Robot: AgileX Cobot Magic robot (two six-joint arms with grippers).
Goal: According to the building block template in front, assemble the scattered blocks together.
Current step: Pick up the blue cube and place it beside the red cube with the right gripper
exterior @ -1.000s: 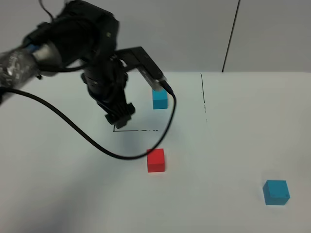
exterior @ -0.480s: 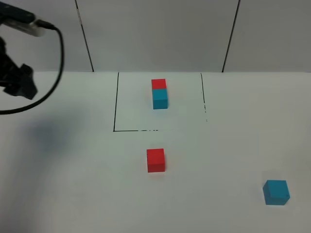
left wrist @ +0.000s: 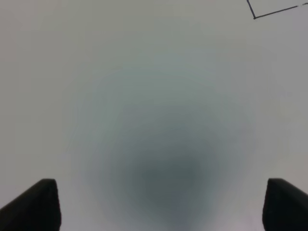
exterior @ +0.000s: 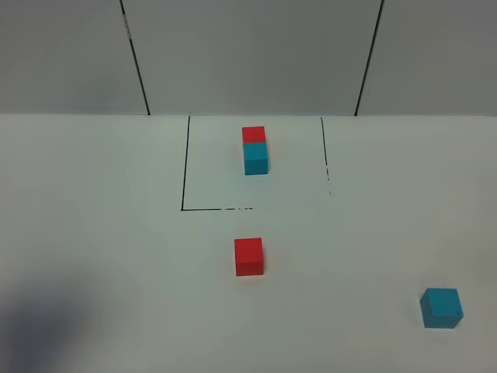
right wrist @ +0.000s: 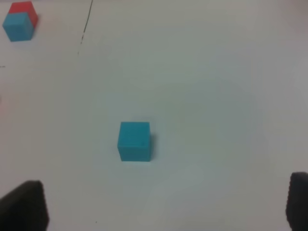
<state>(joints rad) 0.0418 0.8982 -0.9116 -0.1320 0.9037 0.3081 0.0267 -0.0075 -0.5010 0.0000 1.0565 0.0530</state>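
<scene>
The template (exterior: 254, 149), a red cube joined to a cyan cube, sits inside the black-lined rectangle (exterior: 185, 163) at the back of the table. The loose red cube (exterior: 249, 256) lies just in front of that rectangle. The loose cyan cube (exterior: 442, 307) lies at the front right. Neither arm shows in the exterior high view. In the left wrist view my left gripper (left wrist: 159, 207) is open and empty over bare table. In the right wrist view my right gripper (right wrist: 161, 207) is open and empty, with the cyan cube (right wrist: 134, 140) ahead of it and the template (right wrist: 19, 21) far off.
The white table (exterior: 101, 233) carries a faint shadow at its front left corner. A grey panelled wall (exterior: 248, 54) stands behind it. One corner of the black line (left wrist: 254, 17) shows in the left wrist view.
My left arm, which hung over the rectangle's left side a second ago, has swung away to the left and out of the exterior view. The blocks have not moved.
</scene>
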